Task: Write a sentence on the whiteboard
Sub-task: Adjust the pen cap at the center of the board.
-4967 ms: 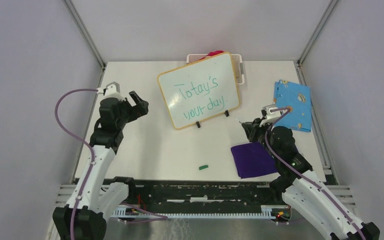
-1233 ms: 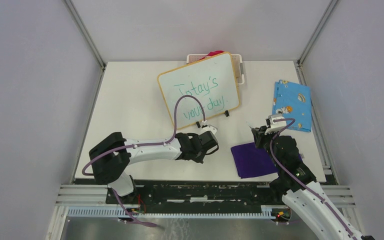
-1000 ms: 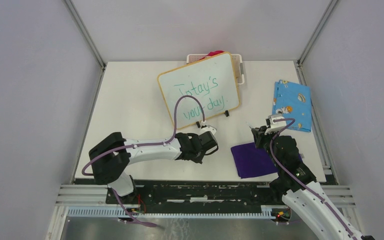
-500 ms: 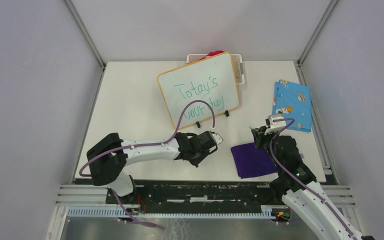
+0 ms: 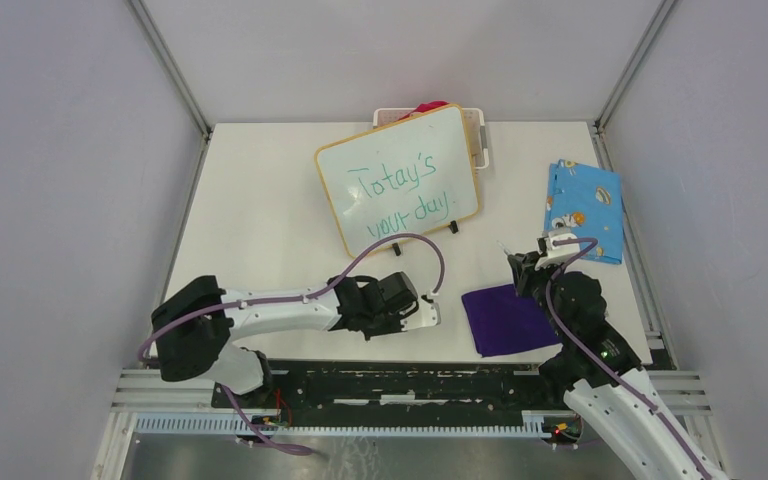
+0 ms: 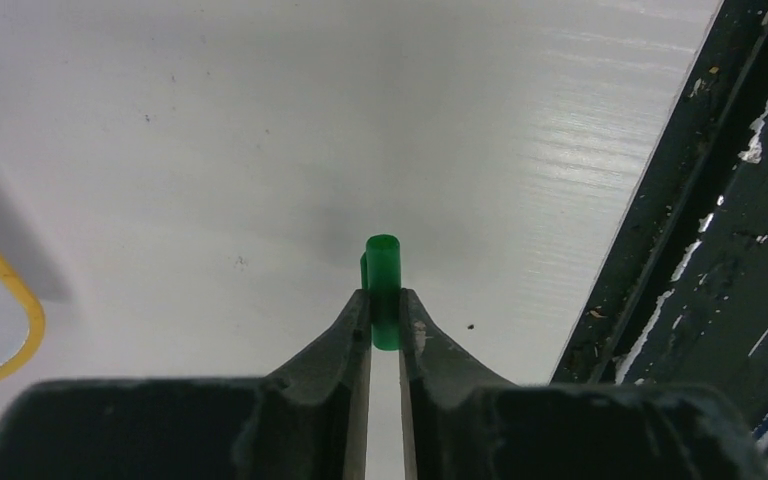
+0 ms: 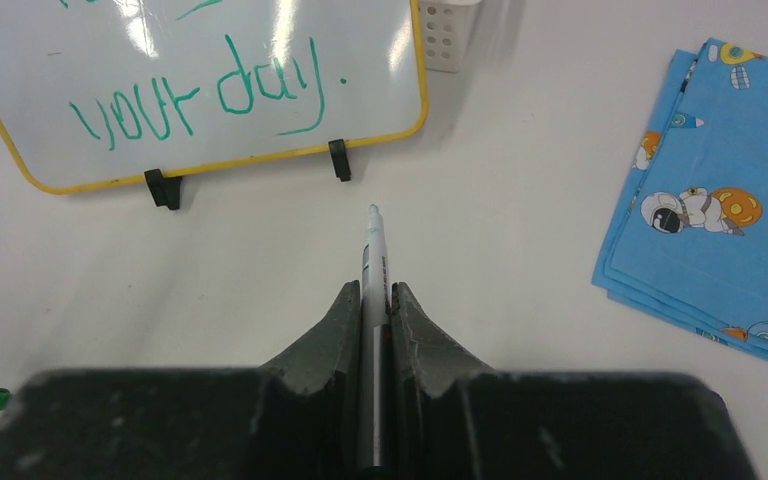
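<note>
**Left arm came down to the green cap**

Five seconds earlier the left arm stood raised at the left side of the table (image 5: 260, 200) and the green cap (image 6: 383, 262) lay alone near the front edge. Now this arm was stretched low across the front of the table, and the left gripper (image 6: 384, 300) had its jaws clamped on the cap, which stuck out past the fingertips. Whether the cap touched the table, I could not tell. The right arm had shifted only a little.

The right gripper (image 7: 375, 292) had its jaws closed on a marker (image 7: 371, 250), whose uncapped tip pointed toward the whiteboard (image 5: 398, 180) but stayed apart from it. The whiteboard stood tilted on its two black feet at the middle back of the table. The sentence (image 5: 400, 195) was on it in green, in two lines, reading about "Totay's your day."

A white basket (image 5: 479, 135) stood just behind the board. A purple cloth (image 5: 505, 320) lay under the right arm, and a blue cloth (image 5: 585, 210) with astronauts lay near the right edge.
</note>
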